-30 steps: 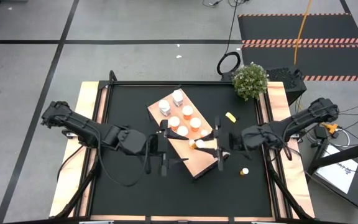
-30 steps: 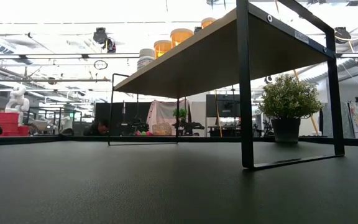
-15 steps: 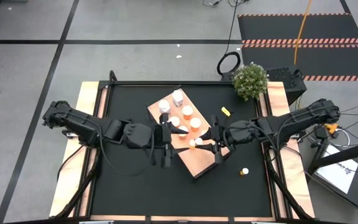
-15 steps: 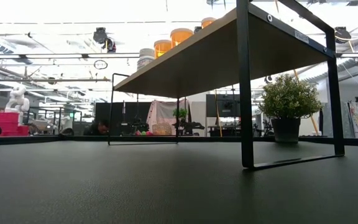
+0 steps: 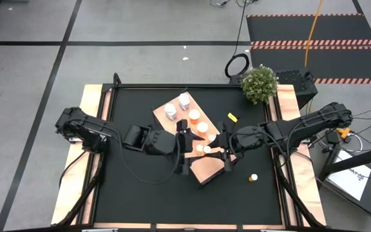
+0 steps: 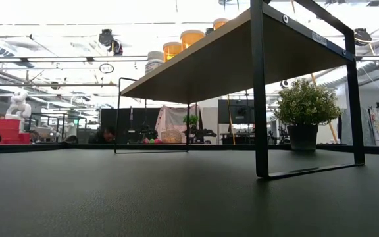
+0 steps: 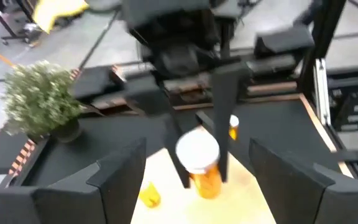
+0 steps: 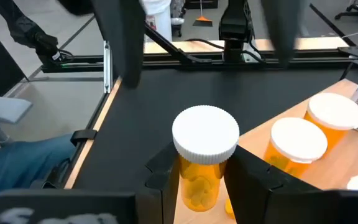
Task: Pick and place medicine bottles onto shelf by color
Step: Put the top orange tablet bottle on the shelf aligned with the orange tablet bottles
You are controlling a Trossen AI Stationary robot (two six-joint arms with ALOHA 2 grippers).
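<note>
The shelf (image 5: 205, 169) is a light-wood board on black legs, set slantwise at the table's middle; the low view shows its underside (image 6: 222, 62). White bottles (image 5: 171, 110) stand at its far end and orange ones (image 5: 194, 116) beside them. My right gripper (image 5: 207, 149) is shut on an orange medicine bottle (image 8: 205, 155) with a white cap, over the shelf. My left gripper (image 5: 187, 147) is open, just left of that bottle and facing it (image 7: 199, 163). One tiny orange bottle (image 5: 254, 176) lies on the black tabletop near the right edge. My right gripper pinches the orange bottle's body (image 8: 197, 186) just below the white cap, one finger (image 8: 164, 182) on each side. It comes level from the table's right. The bottle stands upright over the shelf; whether its base rests on the board I cannot tell.
A potted plant (image 5: 259, 82) stands at the table's far right corner. A small yellow item (image 5: 231, 117) is attached to my right gripper, above the tabletop. The shelf's black legs (image 6: 260, 99) rise from the table. Bare board lies at the shelf's near end.
My left gripper has moved toward the table's right, from beside the shelf's left edge to over the board, close to the held bottle. My right gripper has shifted a little toward the left with the bottle still in its fingers.
</note>
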